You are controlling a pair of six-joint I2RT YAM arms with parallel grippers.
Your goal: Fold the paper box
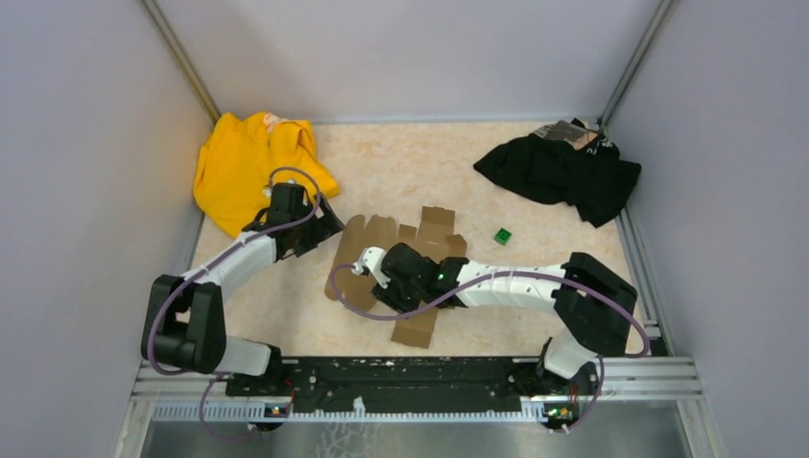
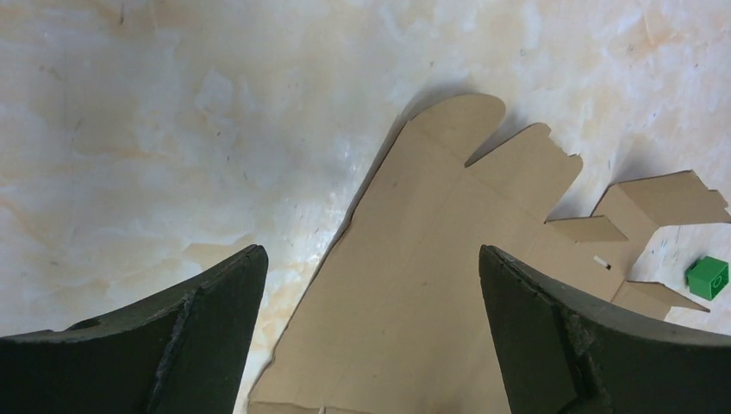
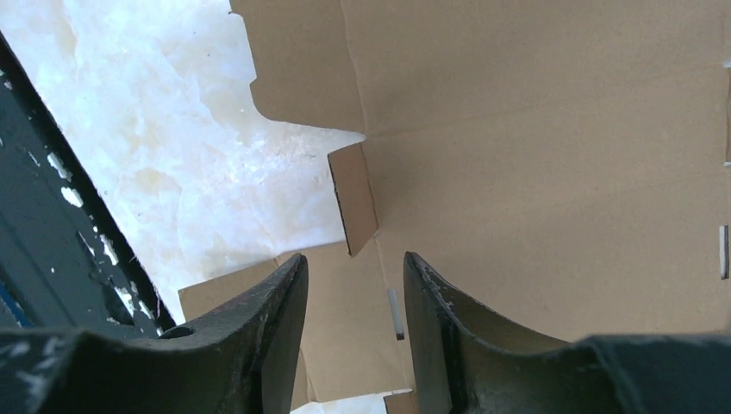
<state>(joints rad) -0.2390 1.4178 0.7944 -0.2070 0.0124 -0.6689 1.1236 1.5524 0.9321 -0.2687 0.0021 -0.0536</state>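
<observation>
On the counter [image 1: 401,162], centre: the paper box [image 1: 377,234] lies as a flat die-cut sheet. No main panel is raised, only several small flaps and tabs standing up along the sheet's border. Folding looks barely begun.

Left jaws: spread wide, empty, hovering over the sheet's left end, rounded flap ahead of them. Not touching the cardboard, as far as I can tell.

Right jaws: low over the middle of the sheet, parted by a narrow gap, nothing between them. One upright tab sits just ahead of the tips.

Risks noted:
- The sheet is light and nothing pins it. A push on the tab may slide the whole sheet rather than crease it.
- The narrow gap leaves little margin. A slightly offset approach could flatten or crumple the tab instead of catching it.
- The green cube [image 1: 503,235] lies near the right-hand flaps. A sliding sheet could ride over it and refuse to sit flat.
- The yellow garment [image 1: 253,162] lies close behind the left arm, and a wide swing could snag it. The black garment [image 1: 563,172] is well apart.
</observation>
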